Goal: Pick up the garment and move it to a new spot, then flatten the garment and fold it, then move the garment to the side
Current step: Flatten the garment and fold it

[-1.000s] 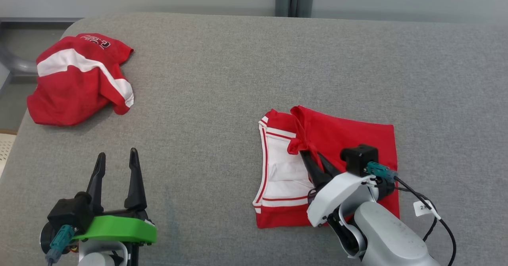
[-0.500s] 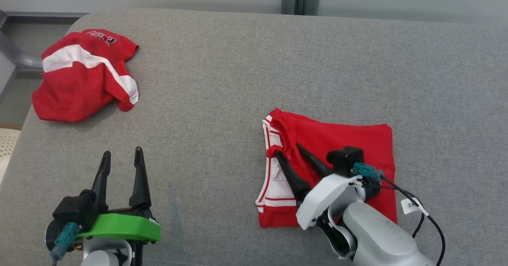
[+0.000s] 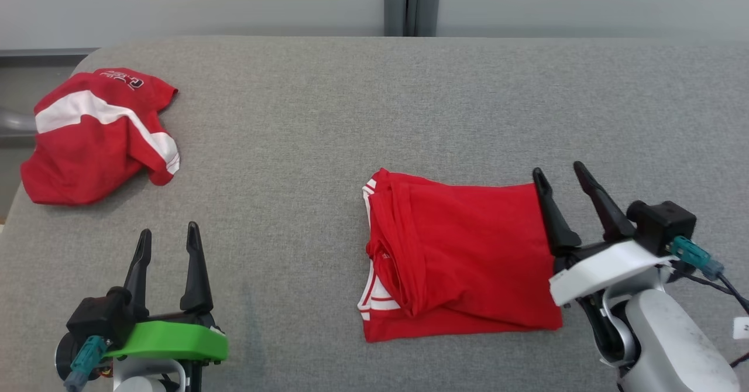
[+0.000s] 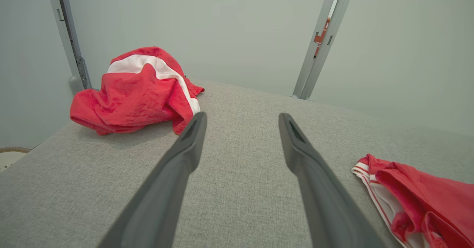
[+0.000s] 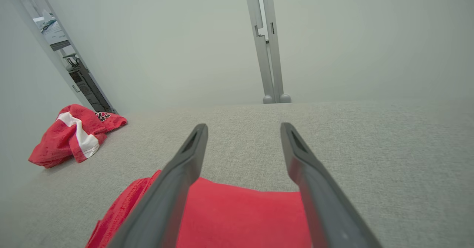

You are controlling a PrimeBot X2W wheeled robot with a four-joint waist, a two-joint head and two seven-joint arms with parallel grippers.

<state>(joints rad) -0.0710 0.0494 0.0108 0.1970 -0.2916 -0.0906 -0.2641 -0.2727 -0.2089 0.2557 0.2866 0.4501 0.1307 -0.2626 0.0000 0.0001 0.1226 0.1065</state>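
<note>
**Work surface.** The grey padded surface (image 3: pixel 327 117) spans the whole head view, from the near edge to the wall at the far side.

**Task garment.** The folded red garment (image 3: pixel 462 257) lies flat on the surface, right of centre and toward the near side. It forms a rough rectangle that appears slightly longer left to right than near to far. Its white-trimmed edge faces left and its plain red edge faces right. The fold looks complete, so the step left is judged to be moving it aside.

**Second garment.** A crumpled red-and-white garment (image 3: pixel 96 134) sits at the far left corner, well apart from the folded one.

**Right gripper.** The right gripper (image 3: pixel 558 169) stands at the folded garment's right edge, fingers pointing far and slightly left. Its jaws are spread wide and hold nothing. In the right wrist view the red cloth lies beneath and between the finger bases, with bare surface beyond the tips.

**Left gripper.** The left gripper (image 3: pixel 168 230) hovers at the near left, jaws likewise spread and empty, well apart from both garments.

**Governing relation.** The garment lies directly left of the right jaws, its long axis running away from them. The right arm is the nearer. A grasp would probably need to reach the stacked right edge so that the layers travel together; a loose layer could undo the fold.
</note>
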